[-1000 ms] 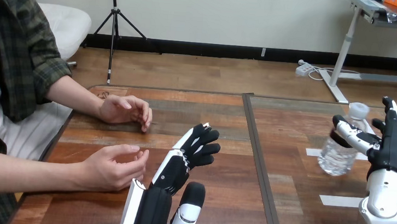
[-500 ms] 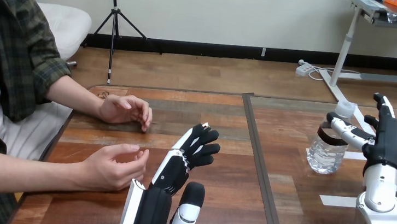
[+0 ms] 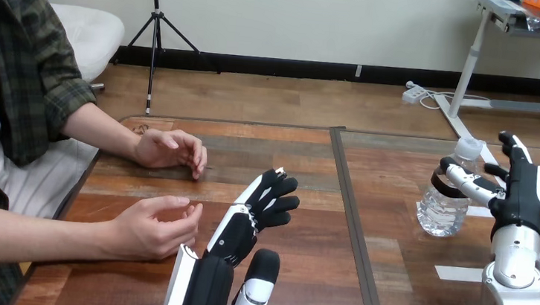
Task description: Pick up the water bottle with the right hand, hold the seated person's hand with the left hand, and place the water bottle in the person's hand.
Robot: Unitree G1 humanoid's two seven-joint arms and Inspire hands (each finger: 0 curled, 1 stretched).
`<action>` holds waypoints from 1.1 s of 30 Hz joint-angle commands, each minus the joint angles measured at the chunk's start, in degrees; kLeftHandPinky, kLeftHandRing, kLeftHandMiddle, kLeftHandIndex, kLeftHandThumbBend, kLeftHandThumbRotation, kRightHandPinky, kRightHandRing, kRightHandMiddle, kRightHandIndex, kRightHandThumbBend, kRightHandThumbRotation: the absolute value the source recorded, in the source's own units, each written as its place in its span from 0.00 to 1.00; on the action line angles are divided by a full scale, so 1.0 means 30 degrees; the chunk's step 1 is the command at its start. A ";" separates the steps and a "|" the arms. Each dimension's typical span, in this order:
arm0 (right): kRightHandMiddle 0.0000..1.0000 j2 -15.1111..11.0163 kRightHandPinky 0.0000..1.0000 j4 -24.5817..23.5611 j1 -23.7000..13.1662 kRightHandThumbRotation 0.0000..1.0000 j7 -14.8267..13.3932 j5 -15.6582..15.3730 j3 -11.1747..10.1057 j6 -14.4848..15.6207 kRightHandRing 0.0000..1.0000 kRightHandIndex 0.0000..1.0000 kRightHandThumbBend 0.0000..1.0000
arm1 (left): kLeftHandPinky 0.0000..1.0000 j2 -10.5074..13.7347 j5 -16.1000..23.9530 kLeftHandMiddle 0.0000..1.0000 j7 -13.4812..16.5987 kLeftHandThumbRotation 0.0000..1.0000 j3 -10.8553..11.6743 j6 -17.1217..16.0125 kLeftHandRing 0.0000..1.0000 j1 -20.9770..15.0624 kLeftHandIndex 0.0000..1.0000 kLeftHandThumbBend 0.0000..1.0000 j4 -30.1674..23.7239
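A clear plastic water bottle (image 3: 441, 211) with a white cap stands nearly upright at the table's right. My right hand (image 3: 523, 195) is mostly open beside it, thumb across its front and fingers raised to its right. I cannot tell whether its base touches the wood. My left hand (image 3: 247, 221) hovers open at the middle front, fingers relaxed and pointing up and away. Just left of it the person's nearer hand (image 3: 153, 227) rests loosely curled, palm partly up, a small gap apart from my left hand. The person's farther hand (image 3: 170, 149) lies on the table (image 3: 300, 275) behind it.
The person sits at the left side, forearms reaching over the table's left edge. Strips of white tape (image 3: 457, 273) mark the wood around the bottle at the right. A dark seam (image 3: 353, 228) runs front to back down the tabletop.
My right hand has pushed the bottle leftward, and the bottle's tilt has stayed about the same. My left hand and the person's hands have stayed put.
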 commanded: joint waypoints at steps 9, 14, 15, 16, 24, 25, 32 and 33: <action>0.89 -0.0428 0.51 0.0039 -0.1813 0.00 0.0230 -0.0687 0.0568 0.0284 0.65 0.89 0.65 | 0.75 -0.1602 -0.0128 0.85 -0.0080 0.96 0.0411 -0.0153 0.80 0.0343 0.89 0.44 -0.0662; 0.89 -0.0362 0.47 -0.0453 -0.1642 0.00 0.0348 -0.0874 0.0698 0.0413 0.63 0.89 0.66 | 0.75 -0.1590 -0.0192 0.85 -0.0111 0.95 0.0399 -0.0230 0.80 0.0347 0.89 0.44 -0.0645; 0.90 -0.0366 0.48 -0.0505 -0.1613 0.00 0.0372 -0.0907 0.0732 0.0391 0.64 0.89 0.66 | 0.75 -0.1587 -0.0216 0.85 -0.0122 0.95 0.0393 -0.0234 0.80 0.0348 0.89 0.44 -0.0645; 0.90 -0.0373 0.49 -0.0537 -0.1594 0.00 0.0391 -0.0927 0.0755 0.0376 0.65 0.89 0.66 | 0.75 -0.1590 -0.0228 0.85 -0.0129 0.95 0.0388 -0.0236 0.80 0.0347 0.89 0.43 -0.0640; 0.92 -0.0459 0.54 -0.0330 -0.1613 0.00 0.0318 -0.1231 0.1036 0.0275 0.71 0.90 0.67 | 0.75 -0.1681 -0.0165 0.85 -0.0025 0.95 0.0457 -0.0299 0.80 0.0307 0.89 0.43 -0.0535; 0.92 -0.0470 0.55 -0.0292 -0.1624 0.00 0.0319 -0.1251 0.1058 0.0281 0.72 0.90 0.67 | 0.75 -0.1686 -0.0173 0.85 -0.0026 0.95 0.0455 -0.0294 0.79 0.0309 0.89 0.43 -0.0536; 0.93 -0.0545 0.61 0.0028 -0.1721 0.00 0.0238 -0.1601 0.1238 0.0337 0.75 0.91 0.69 | 0.75 -0.1656 -0.0399 0.84 -0.0163 0.94 0.0338 -0.0148 0.79 0.0397 0.89 0.43 -0.0652; 0.93 -0.0546 0.61 0.0021 -0.1717 0.00 0.0250 -0.1628 0.1255 0.0344 0.75 0.91 0.69 | 0.75 -0.1652 -0.0400 0.84 -0.0170 0.94 0.0335 -0.0139 0.79 0.0404 0.89 0.43 -0.0660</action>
